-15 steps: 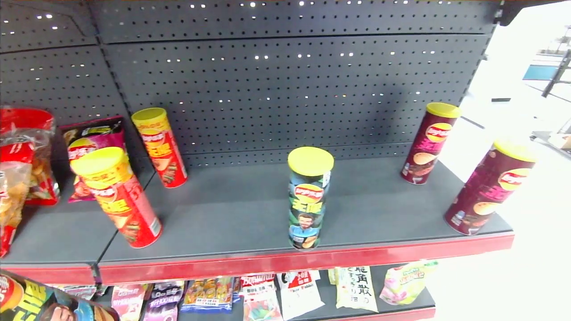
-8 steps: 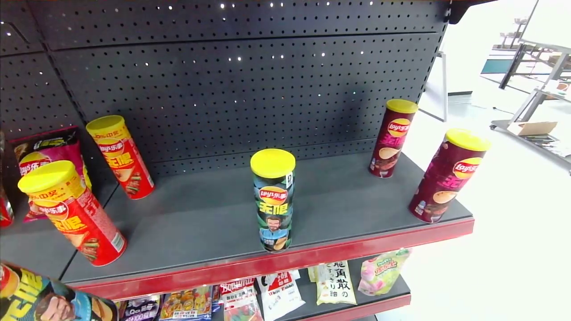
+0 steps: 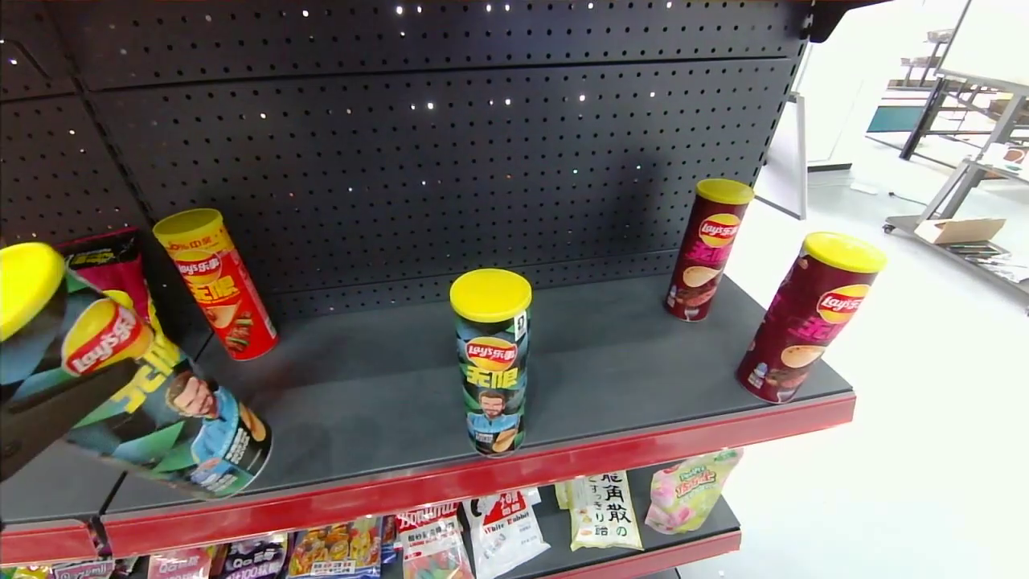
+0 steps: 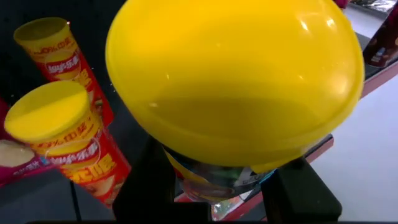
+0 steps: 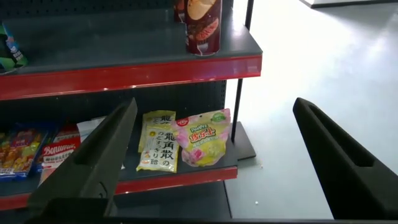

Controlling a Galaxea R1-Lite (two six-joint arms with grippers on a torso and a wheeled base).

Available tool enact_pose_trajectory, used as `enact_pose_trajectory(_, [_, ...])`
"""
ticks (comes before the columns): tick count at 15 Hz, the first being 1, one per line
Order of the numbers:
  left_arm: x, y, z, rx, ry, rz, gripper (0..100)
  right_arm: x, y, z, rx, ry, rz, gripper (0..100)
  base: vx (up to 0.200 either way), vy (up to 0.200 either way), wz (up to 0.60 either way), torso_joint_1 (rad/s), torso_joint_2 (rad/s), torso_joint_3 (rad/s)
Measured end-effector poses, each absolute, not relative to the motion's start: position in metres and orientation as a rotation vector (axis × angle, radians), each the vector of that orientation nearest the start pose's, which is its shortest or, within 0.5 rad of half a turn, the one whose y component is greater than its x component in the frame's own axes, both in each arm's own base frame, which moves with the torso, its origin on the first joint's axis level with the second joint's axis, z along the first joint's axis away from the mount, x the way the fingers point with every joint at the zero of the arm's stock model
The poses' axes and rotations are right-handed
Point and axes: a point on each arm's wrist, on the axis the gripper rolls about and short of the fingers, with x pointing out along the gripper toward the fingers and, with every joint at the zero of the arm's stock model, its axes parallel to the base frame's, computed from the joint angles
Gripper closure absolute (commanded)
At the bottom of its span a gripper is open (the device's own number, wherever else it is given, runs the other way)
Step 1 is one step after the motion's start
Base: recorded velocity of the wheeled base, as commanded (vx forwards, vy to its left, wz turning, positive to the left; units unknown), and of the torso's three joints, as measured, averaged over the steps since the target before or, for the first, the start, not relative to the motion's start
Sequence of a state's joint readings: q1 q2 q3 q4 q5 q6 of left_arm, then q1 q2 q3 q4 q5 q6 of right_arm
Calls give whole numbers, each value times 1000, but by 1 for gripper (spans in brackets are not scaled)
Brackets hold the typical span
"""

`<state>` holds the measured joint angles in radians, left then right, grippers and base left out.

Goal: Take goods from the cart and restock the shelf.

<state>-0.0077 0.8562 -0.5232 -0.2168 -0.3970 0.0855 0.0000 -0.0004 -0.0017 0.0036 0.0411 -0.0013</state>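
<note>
My left gripper is shut on a green-and-black chips can with a yellow lid. The can is tilted, lid toward me, at the shelf's front left, just above the board. One dark finger lies across its side. A matching green can stands upright at the front middle. A red can stands at the back left, and a second red can is close beside the held one. My right gripper hangs open and empty, lower down, facing the lower shelf.
Two maroon cans stand at the shelf's right end. A perforated back panel closes the rear. Snack bags lie on the lower shelf. Bare board lies between the red and green cans. Open floor is to the right.
The left gripper has moved the held can from the lower left corner of the view forward over the shelf, where it now covers the front red can. The camera swung right before that.
</note>
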Motion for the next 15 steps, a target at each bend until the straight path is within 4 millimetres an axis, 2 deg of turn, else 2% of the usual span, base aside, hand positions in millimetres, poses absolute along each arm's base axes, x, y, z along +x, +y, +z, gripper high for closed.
enact_pose_trajectory(4, [141, -21, 228, 59, 133, -492, 100, -23, 1, 76, -1, 2, 41, 0, 0, 0, 0, 0, 0, 0])
enact_pose_trajectory(8, [177, -37, 224, 64, 146, -552, 100, -23, 1, 76, -1, 1, 41, 0, 0, 0, 0, 0, 0, 0])
enact_pose_trajectory(15, [268, -68, 218, 74, 150, -536, 100, -23, 1, 76, -1, 2, 41, 0, 0, 0, 0, 0, 0, 0])
